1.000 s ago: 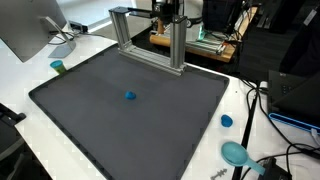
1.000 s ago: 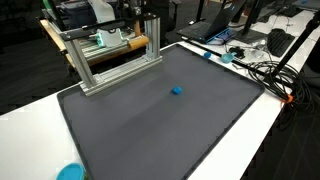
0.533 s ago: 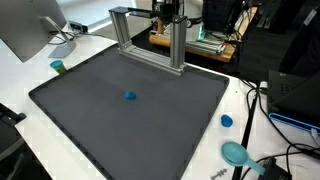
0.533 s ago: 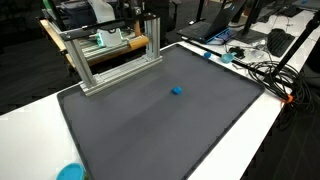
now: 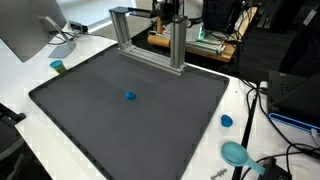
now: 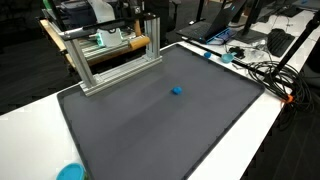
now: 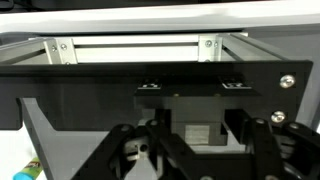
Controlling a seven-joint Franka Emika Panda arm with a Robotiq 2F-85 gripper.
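A small blue block [image 5: 130,96] lies alone near the middle of a dark grey mat [image 5: 90,130]; it shows in both exterior views [image 6: 176,90]. My gripper [image 7: 195,152] is far from it, at the back of the table behind an aluminium frame [image 5: 150,42]. In the wrist view the two dark fingers are spread apart with a dark, block-shaped object between them, and the frame's bars [image 7: 130,45] fill the top of the picture. In the exterior views the gripper [image 5: 170,12] is mostly hidden behind the frame [image 6: 110,55].
The mat [image 6: 150,130] covers a white table. A teal cup [image 5: 58,67], a small blue cap [image 5: 226,121] and a teal scoop [image 5: 235,153] stand off the mat. A monitor [image 5: 25,30] is at one corner. Cables [image 6: 262,72] trail along one side.
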